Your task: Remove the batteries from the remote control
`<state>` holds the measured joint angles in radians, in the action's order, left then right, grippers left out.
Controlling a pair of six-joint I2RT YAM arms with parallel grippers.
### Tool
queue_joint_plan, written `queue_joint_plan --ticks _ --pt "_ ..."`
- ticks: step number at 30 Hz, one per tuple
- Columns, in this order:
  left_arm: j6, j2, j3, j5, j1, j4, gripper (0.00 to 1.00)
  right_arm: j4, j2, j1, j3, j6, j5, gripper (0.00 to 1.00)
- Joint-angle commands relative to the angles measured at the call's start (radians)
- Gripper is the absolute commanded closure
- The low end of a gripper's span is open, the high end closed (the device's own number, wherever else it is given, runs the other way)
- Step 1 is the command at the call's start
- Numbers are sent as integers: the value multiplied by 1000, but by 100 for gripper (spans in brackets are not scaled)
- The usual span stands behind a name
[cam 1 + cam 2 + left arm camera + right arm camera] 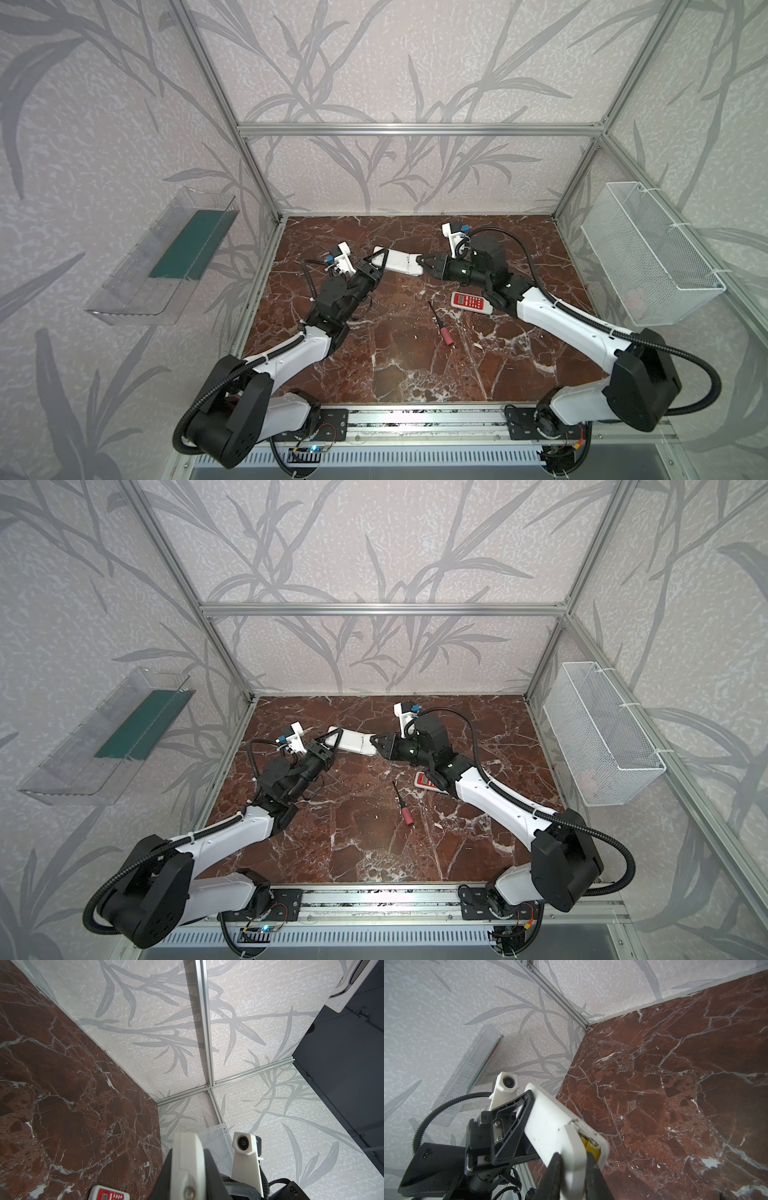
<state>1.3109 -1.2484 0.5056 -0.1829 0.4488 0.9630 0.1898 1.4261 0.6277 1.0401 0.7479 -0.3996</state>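
Right wrist view showed the right gripper (572, 1155) clamped on one end of the white remote (548, 1118), with a black finger (591, 1169) pressed against each side of the shell. Just beside that finger a yellow battery (588, 1144) sat inside the remote. It was seen through a gap where one white piece of the shell stood slightly raised from the rest. How many batteries lay in there could not be told.

Left wrist view showed the left gripper (188, 1153) closed on the opposite end of the white remote (187, 1159), its two fingers tight against the sides.

Both top views showed the white remote (399, 262) (353, 742) stretched between the left gripper (381, 261) (332, 742) and the right gripper (419, 262) (374, 742). It was held clear of the brown marble table (415, 374), over the table's back half.

A red remote (471, 301) lay face up on the table close to the right arm, and in a top view the arm hid part of it (422, 780). A screwdriver (440, 324) with a pink-red handle lay near the red remote but apart from it, around the middle of the table.

A white wire basket (648, 253) hung on the right wall. A clear shelf (137, 286) with a green mat hung on the left wall.
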Motion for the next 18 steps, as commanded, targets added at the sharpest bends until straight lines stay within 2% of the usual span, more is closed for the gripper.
queue_joint_plan --ticks 1,5,8,18 --pt "30 10 36 -8 4 112 100 5 13 6 -20 -2 -38 93" --pt "33 8 36 -6 4 114 100 31 16 6 -25 8 -55 95" --pt "34 8 36 -6 4 118 100 34 19 6 -25 8 -61 100" --pt "33 12 35 -5 4 118 100 55 43 6 -10 13 -91 100"
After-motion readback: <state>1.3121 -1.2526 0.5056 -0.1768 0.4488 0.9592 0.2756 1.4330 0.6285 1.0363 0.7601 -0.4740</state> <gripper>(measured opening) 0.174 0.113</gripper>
